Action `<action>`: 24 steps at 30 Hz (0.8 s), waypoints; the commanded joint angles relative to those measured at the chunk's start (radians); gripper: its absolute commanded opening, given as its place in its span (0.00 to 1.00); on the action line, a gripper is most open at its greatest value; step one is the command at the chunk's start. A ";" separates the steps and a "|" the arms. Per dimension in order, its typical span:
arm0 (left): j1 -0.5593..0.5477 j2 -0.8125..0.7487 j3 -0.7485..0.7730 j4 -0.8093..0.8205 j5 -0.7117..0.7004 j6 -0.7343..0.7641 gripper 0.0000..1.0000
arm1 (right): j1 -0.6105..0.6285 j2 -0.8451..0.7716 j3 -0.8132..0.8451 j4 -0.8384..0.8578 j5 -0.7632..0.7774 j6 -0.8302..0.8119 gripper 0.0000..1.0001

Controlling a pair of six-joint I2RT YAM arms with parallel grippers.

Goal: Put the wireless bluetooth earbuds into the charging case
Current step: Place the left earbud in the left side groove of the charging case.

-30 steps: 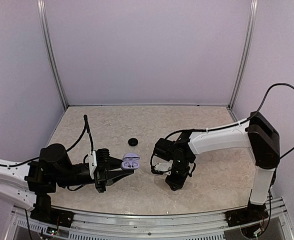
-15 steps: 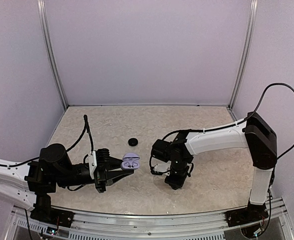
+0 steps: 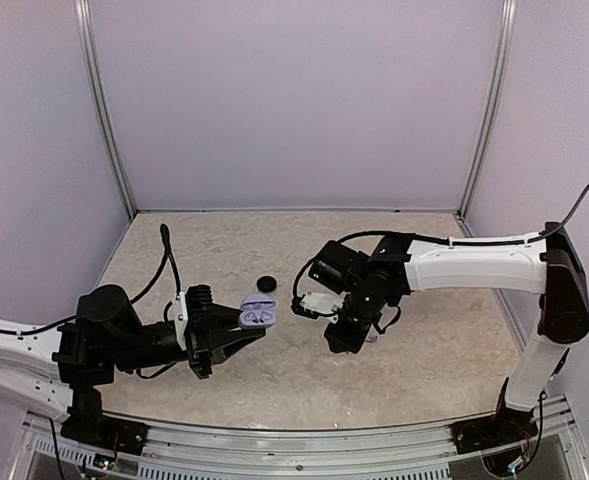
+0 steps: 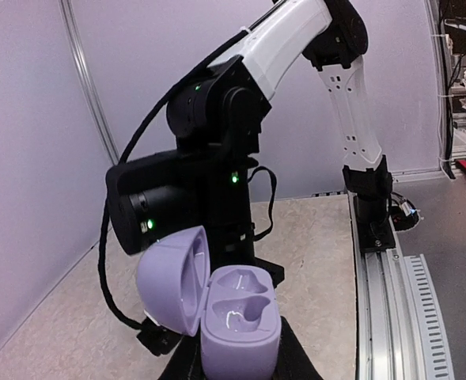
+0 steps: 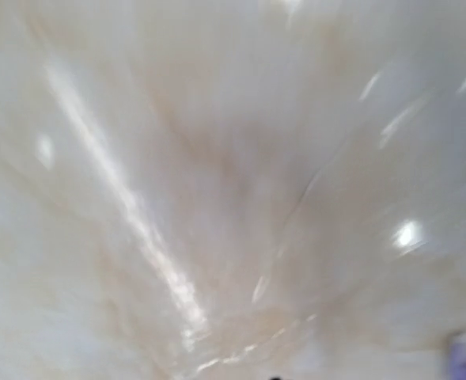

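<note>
Top external, left gripper (image 3: 244,331) clamping open charging case (image 3: 257,314), right gripper (image 3: 337,346) state unclear

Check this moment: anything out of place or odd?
The charging case sits open in the left hand with both hollows empty, and a small pale thing, possibly an earbud, shows just under the right gripper in the top view. A black disc lies alone on the table beyond it. The right wrist view is blurred tabletop with something purple at the lower right edge.
</note>
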 commanded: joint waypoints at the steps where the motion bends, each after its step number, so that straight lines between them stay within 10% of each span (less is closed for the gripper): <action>1: 0.024 -0.003 -0.022 0.091 0.001 -0.028 0.09 | -0.014 -0.154 0.050 0.110 0.027 0.014 0.17; 24: 0.090 0.054 -0.012 0.228 -0.032 -0.030 0.09 | 0.165 -0.510 0.097 0.573 -0.186 0.006 0.18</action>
